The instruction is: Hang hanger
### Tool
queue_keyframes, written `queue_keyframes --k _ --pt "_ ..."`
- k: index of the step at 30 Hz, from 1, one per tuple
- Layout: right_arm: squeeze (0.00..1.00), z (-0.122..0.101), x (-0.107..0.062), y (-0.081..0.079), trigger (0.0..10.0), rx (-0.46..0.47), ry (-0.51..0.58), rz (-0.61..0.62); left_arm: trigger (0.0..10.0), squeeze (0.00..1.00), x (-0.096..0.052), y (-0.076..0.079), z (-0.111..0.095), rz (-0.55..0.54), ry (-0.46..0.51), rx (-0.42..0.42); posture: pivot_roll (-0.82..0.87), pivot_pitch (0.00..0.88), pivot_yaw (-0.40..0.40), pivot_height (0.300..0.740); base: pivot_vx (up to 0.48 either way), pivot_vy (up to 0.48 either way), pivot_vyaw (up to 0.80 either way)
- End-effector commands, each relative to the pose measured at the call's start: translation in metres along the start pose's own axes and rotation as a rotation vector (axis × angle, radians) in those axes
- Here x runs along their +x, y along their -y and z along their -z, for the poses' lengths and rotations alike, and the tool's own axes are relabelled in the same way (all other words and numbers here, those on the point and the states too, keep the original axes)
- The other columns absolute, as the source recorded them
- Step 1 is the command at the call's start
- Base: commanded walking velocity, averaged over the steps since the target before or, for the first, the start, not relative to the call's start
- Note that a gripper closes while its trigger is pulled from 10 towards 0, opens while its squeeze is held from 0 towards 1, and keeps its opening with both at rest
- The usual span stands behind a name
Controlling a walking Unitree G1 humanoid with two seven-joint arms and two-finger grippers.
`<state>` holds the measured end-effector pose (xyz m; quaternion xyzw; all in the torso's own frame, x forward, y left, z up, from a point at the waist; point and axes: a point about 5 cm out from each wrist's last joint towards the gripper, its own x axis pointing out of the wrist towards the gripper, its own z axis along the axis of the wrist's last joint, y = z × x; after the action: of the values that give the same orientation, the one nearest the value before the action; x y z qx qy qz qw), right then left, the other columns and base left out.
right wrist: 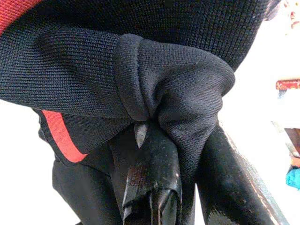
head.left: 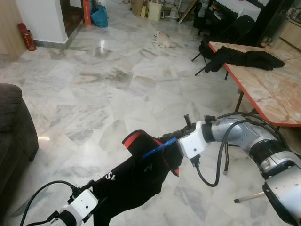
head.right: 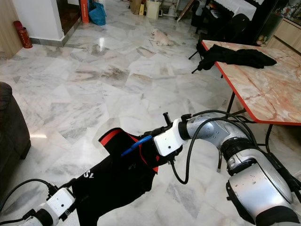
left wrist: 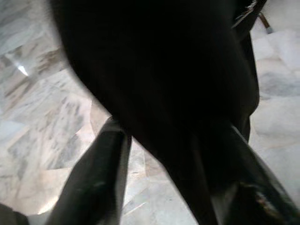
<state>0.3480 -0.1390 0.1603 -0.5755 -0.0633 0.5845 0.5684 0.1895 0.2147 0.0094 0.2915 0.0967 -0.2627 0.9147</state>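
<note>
1. The left gripper (left wrist: 164, 154) sits lowest and nearest, its two black fingers (left wrist: 93, 187) spread apart with the hanging black garment (head.left: 136, 179) between them; the view is dark, so I cannot tell whether they press the cloth
2. The right gripper (right wrist: 183, 154) is pinched tight on a gathered fold of the same garment, which has red trim and white lettering
3. A blue hanger (head.left: 160, 147) pokes out of the garment just beside the right gripper, held above the floor
4. A dark sofa (head.left: 14, 132) stands on the left
5. On the right is a marble-topped table (head.left: 277, 94) with a red edge, a black cloth (head.left: 244, 59) heaped on its far end
6. Farther off on the marble floor (head.left: 117, 84) lies a small pale dog (head.left: 163, 38); a red cylinder (head.left: 27, 36) and a blue bag (head.left: 99, 16) stand near the wall
</note>
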Motion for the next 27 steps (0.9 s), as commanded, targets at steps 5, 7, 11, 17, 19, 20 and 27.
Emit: queue_keyframes --k 5,7,11,17,19,20,27 --pt "0.0 0.001 -0.004 0.003 10.0 0.009 -0.004 0.047 0.0 0.0 0.0 0.006 0.001 0.024 0.004 -0.02 0.0 0.001 -0.148 0.74 0.0 0.0 0.0" --pt "0.0 0.001 -0.003 0.003 10.0 0.013 0.001 0.046 0.0 0.0 0.001 0.005 0.0 0.02 0.006 -0.02 0.0 0.006 -0.151 0.74 0.0 0.0 0.0" --pt "0.0 0.001 -0.002 0.003 10.0 0.014 0.0 0.043 0.0 0.0 0.002 0.005 0.0 0.018 0.004 -0.022 0.0 0.008 -0.151 0.74 0.0 0.0 0.0" --pt "0.0 0.001 -0.001 0.001 10.0 0.009 -0.011 0.032 0.0 0.0 0.002 0.006 0.0 0.017 0.0 -0.022 0.0 0.011 -0.152 0.74 0.0 0.0 0.0" --pt "0.0 0.003 0.0 -0.002 10.0 -0.001 -0.029 0.015 0.0 0.0 0.002 0.004 0.0 0.006 -0.001 -0.016 0.0 0.013 -0.152 0.74 0.0 0.0 0.0" --pt "0.0 0.006 0.002 -0.01 10.0 -0.003 -0.061 -0.032 0.0 0.0 0.004 -0.003 0.0 -0.039 -0.015 0.018 0.0 0.015 -0.152 0.74 0.0 0.0 0.0" --pt "0.0 0.017 0.001 -0.026 10.0 -0.034 -0.162 -0.13 0.0 0.0 0.006 -0.02 -0.004 -0.136 -0.025 0.06 0.01 0.023 -0.152 0.74 0.0 0.0 0.0"
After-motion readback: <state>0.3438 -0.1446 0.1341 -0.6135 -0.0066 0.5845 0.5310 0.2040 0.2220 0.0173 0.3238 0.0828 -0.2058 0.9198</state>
